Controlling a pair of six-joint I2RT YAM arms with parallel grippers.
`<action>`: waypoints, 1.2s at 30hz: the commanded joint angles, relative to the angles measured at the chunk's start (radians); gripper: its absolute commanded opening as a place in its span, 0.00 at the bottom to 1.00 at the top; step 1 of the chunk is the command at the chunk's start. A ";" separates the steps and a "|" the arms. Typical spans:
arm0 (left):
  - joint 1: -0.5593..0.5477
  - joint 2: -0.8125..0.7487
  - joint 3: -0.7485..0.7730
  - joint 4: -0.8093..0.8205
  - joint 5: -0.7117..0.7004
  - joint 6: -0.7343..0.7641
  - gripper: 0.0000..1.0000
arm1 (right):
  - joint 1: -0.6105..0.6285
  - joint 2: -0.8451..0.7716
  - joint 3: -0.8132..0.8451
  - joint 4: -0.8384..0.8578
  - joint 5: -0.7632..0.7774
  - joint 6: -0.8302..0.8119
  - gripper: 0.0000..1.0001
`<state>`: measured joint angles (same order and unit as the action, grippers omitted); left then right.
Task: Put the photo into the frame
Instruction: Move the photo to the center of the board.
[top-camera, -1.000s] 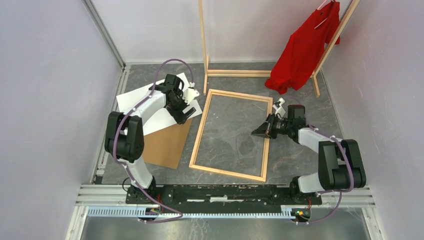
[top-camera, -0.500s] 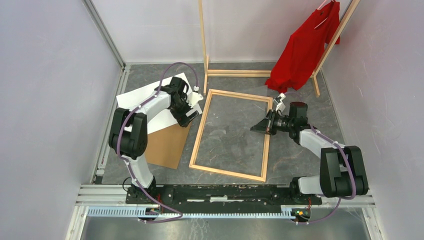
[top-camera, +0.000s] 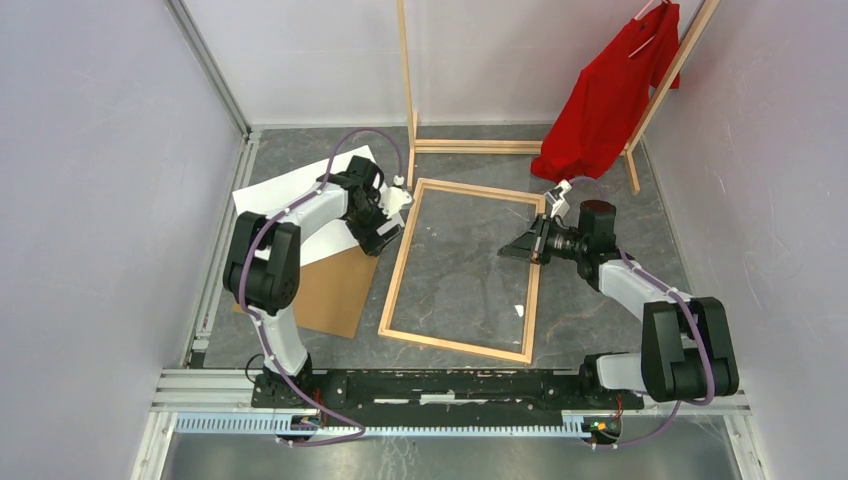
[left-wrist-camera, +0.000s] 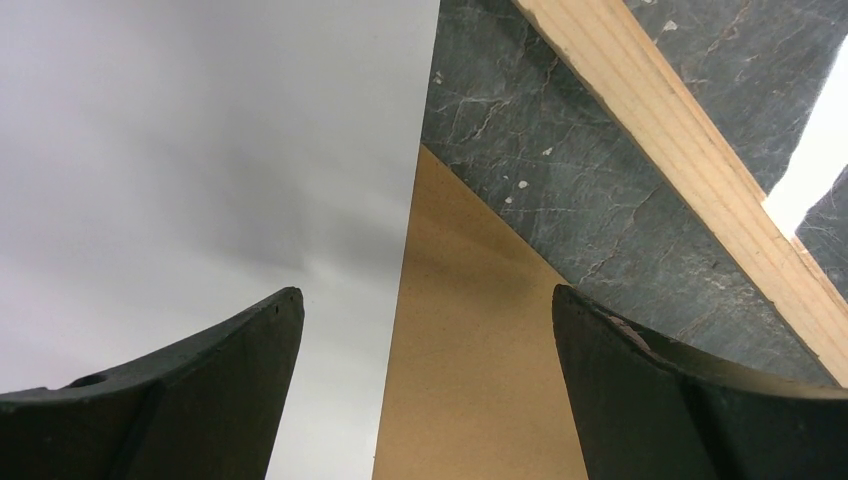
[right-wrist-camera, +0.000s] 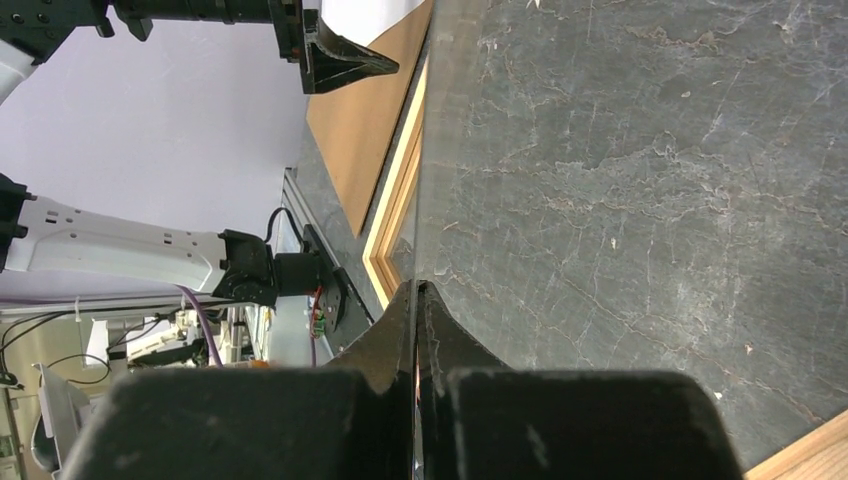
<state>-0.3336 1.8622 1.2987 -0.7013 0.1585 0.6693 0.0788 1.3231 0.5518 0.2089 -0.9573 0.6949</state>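
Top camera: the frame (top-camera: 400, 268) lies flat mid-table, long sides running away from me, with grey stone table (top-camera: 610, 320) showing through its opening. The photo (top-camera: 285, 195) is outside it, to the left, white side up. Its near part overlaps a brown backing board (top-camera: 335, 290), and its right edge sits close to the frame's left rail.

Left gripper (top-camera: 385, 233) hangs low over that right edge. On my left wrist feed its fingers (left-wrist-camera: 200, 400) stand wide apart with nothing between them. White paper is under one, the board under the gap, then a strip of stone and the frame rail (left-wrist-camera: 680, 150) beyond.

Right gripper (top-camera: 507, 254) is just inside the frame's right rail, pointing left. On its wrist feed the fingers (right-wrist-camera: 385, 345) are pressed together on a thin edge that runs straight away from the tips. I read it as a clear pane (right-wrist-camera: 424, 150) pinched at its rim, but it is see-through and the view is edge-on, so I hold that loosely.

A wooden rack (top-camera: 408, 90) with a red shirt (top-camera: 600, 100) stands at the back.
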 joint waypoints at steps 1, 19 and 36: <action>-0.007 0.015 0.037 0.019 -0.008 0.005 1.00 | 0.005 0.023 0.021 0.036 0.021 0.014 0.00; -0.025 0.015 0.028 0.026 -0.012 0.012 1.00 | 0.000 0.124 0.038 -0.080 0.085 0.001 0.00; -0.047 0.020 0.004 0.051 -0.019 0.021 1.00 | -0.001 0.257 0.119 -0.310 0.150 -0.102 0.00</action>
<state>-0.3775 1.8732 1.3018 -0.6773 0.1371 0.6697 0.0757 1.5581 0.6235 -0.0689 -0.8104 0.6224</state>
